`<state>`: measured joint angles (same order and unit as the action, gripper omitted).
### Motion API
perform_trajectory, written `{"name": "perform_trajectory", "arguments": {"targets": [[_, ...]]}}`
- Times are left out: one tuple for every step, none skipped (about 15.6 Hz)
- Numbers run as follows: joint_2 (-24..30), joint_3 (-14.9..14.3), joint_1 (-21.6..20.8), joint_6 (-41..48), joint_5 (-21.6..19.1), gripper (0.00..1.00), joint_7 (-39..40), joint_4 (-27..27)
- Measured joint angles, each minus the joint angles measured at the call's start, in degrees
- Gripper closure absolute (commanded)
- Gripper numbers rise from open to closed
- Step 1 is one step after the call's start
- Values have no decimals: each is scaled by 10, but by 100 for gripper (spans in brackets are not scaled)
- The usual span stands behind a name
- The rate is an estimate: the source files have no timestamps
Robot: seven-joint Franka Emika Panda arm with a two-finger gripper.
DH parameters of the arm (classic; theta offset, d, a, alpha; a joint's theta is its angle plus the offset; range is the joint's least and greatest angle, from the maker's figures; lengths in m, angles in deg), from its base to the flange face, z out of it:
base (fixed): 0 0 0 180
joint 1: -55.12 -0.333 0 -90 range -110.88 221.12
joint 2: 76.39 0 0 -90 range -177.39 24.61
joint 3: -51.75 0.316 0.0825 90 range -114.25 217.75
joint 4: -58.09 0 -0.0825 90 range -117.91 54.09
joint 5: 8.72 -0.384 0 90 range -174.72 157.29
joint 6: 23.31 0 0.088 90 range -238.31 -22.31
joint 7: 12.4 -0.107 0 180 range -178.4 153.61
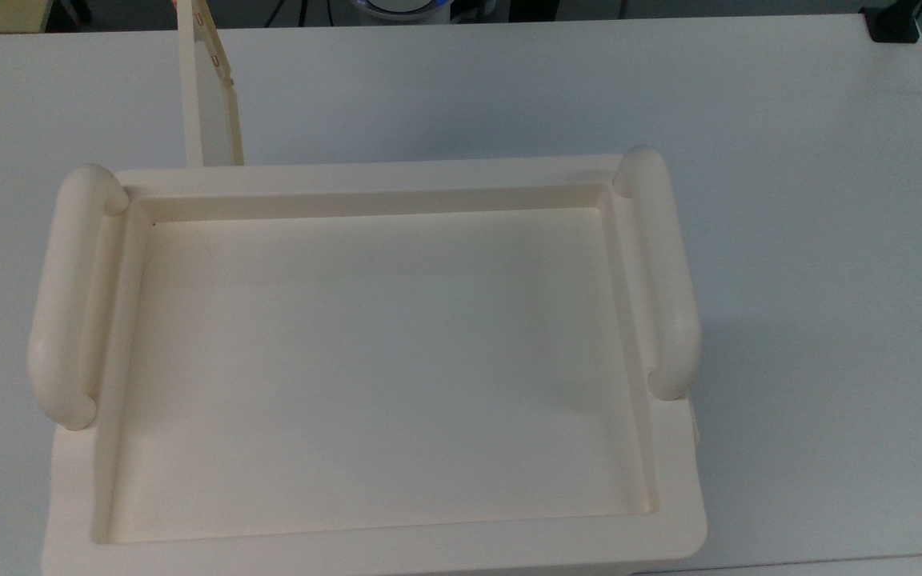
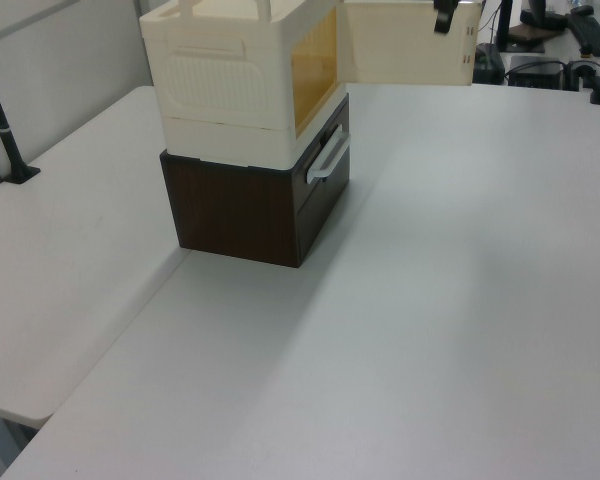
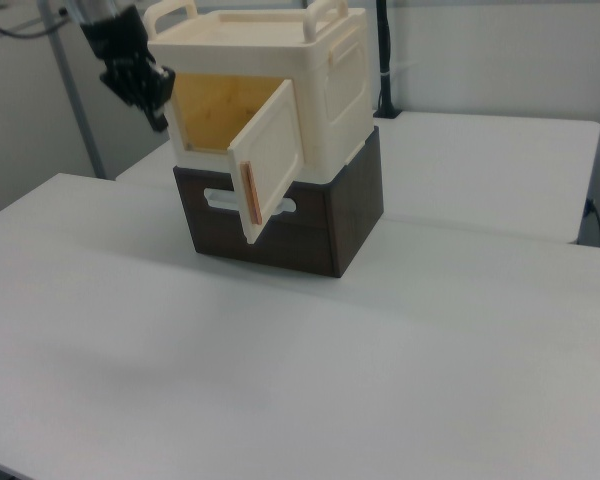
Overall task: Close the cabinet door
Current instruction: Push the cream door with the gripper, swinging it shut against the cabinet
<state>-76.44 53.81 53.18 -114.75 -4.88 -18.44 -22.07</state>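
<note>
In the right view, up by the table's (image 3: 400, 360) far left corner, there's the gripper (image 3: 158, 112), black, hanging in the air just beside the cabinet's open front. Whether the claw is spread or pressed together, I can't tell from here. It's touching nothing I can make out.

Moving right: the cabinet (image 3: 335, 80), cream and boxy, its amber interior (image 3: 215, 110) exposed. The cabinet door (image 3: 270, 165) is swung out wide, hinged at the right view's right side of the opening, with an orange-brown strip down its free edge. Cabinet and door sit on top of a dark brown drawer unit (image 3: 310, 225), which stands toward the table's far edge.

In the left view, reading from the left view's left: a black clamp post (image 2: 5, 125) at the side table's far edge, then the cabinet on the brown unit, with a pale pull handle (image 2: 327, 160) on the drawer front. The door juts out to the left view's right, a flat panel, and the gripper sits at its upper edge by the top of the frame.

From the top view: the left bar handle (image 1: 69, 296), the recessed tray top (image 1: 373, 192), the right bar handle (image 1: 661, 272). The door stands edge-on off the cabinet's far left corner, reaching toward the table's far edge. Door wide open.
</note>
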Motion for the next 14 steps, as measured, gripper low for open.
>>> {"name": "perform_trajectory", "arguments": {"targets": [[8, -1, 10, 0, -5, 100, 0, 8], [15, -5, 21, 0, -7, 100, 0, 15], [19, -12, 31, 0, -8, 100, 0, 22], [21, -21, 39, 0, -9, 100, 0, 29], [21, -33, 44, 0, -9, 100, 0, 36], [21, -44, 48, -5, -9, 100, 0, 40], [20, -55, 51, -18, -9, 100, 0, 41], [19, -65, 56, -31, -9, 100, 0, 42], [15, -75, 61, -43, -9, 100, 0, 41], [9, -84, 66, -49, -9, 100, 1, 41], [1, -94, 70, -54, -10, 100, 3, 41], [-8, -103, 72, -58, -10, 100, 10, 41], [-18, -112, 73, -60, -11, 100, 19, 41], [-26, -117, 75, -61, -12, 100, 28, 41]]}}
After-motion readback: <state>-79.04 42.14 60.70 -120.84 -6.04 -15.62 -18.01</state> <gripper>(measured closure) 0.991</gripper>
